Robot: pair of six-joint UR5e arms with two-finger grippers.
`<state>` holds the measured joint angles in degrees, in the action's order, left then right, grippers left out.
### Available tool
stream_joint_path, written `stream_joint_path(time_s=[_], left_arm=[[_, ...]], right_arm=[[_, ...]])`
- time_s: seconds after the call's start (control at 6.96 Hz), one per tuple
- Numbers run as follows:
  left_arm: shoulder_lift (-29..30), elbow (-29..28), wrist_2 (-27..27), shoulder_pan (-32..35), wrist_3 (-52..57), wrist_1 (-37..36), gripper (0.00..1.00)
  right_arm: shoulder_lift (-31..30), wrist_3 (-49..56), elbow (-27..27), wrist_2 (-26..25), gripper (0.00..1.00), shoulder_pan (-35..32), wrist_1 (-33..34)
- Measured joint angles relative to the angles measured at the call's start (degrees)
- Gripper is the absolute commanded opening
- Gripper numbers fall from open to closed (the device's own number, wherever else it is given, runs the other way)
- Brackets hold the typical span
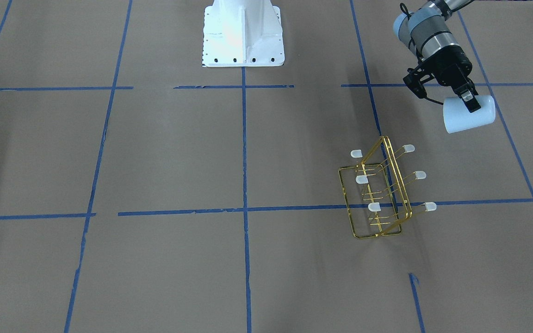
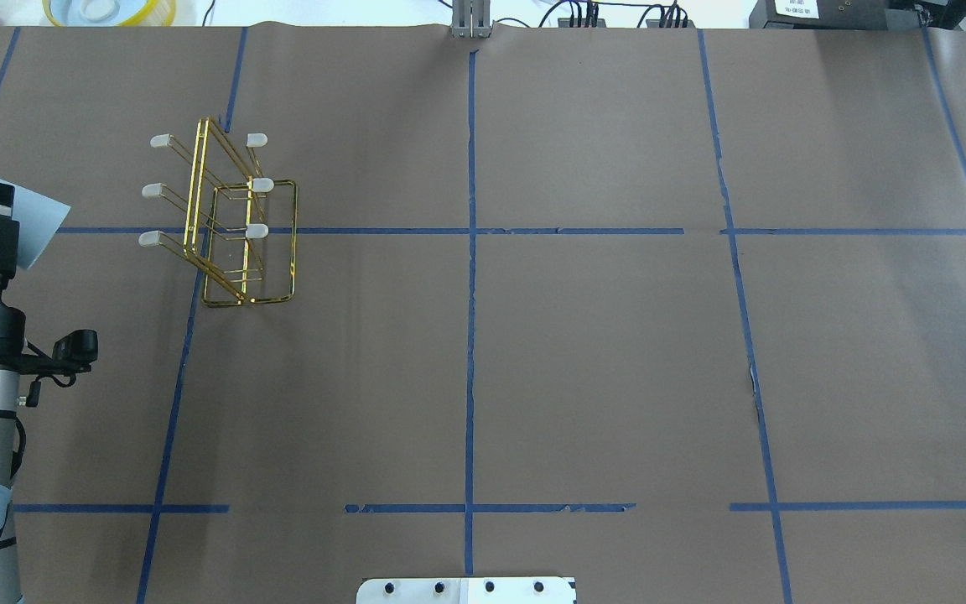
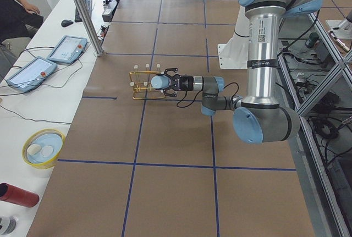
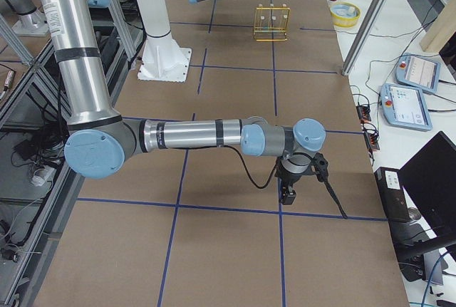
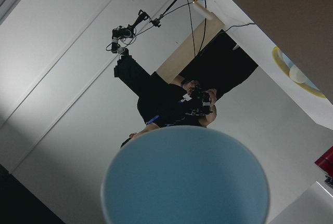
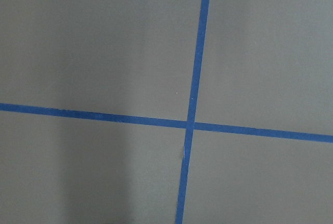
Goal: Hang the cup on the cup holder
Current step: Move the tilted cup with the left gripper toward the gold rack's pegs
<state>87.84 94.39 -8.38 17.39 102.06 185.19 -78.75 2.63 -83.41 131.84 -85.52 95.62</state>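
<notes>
Robot lab: taped table (image 2: 617,335), pendants (image 3: 67,49).

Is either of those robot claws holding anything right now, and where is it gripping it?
Yes: the left gripper holds the cup in the air, lying sideways, with one finger pressed on its side wall. The other finger is hidden.

Left arm (image 3: 258,55): upper link upright, forearm and wrist stretched out level.
Left end effector (image 1: 470,102): points sideways, raised above the table (image 1: 155,162), fingers clamped on the cup (image 1: 456,119).
Right arm (image 4: 185,136): reaches out low, nearly level.
Right end effector (image 4: 288,193): points straight down, close over the table; finger state unclear.
</notes>
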Motion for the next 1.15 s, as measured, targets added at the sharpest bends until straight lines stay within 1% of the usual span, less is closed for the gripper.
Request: stream_joint_path(time_s=[0.14, 0.57, 0.72, 1.15], left_arm=[[0.0, 0.6, 0.9, -0.8, 1.1, -3.2, 0.00], [1.3, 1.0, 0.9, -1.1, 2.1, -12.9, 0.00], [2.4, 0.8, 0.9, -1.3, 2.1, -15.0, 0.00], [5.3, -0.6, 1.0, -2.0, 2.1, -17.7, 0.00]], right_arm=[[0.0, 0.0, 0.0, 0.0, 1.00, 0.0, 0.0], [0.0, 0.0, 0.0, 0.0, 1.00, 0.0, 0.0], [0.0, -0.1, 0.0, 0.0, 1.00, 0.0, 0.0], [0.0, -0.1, 0.0, 0.0, 1.00, 0.0, 0.0]])
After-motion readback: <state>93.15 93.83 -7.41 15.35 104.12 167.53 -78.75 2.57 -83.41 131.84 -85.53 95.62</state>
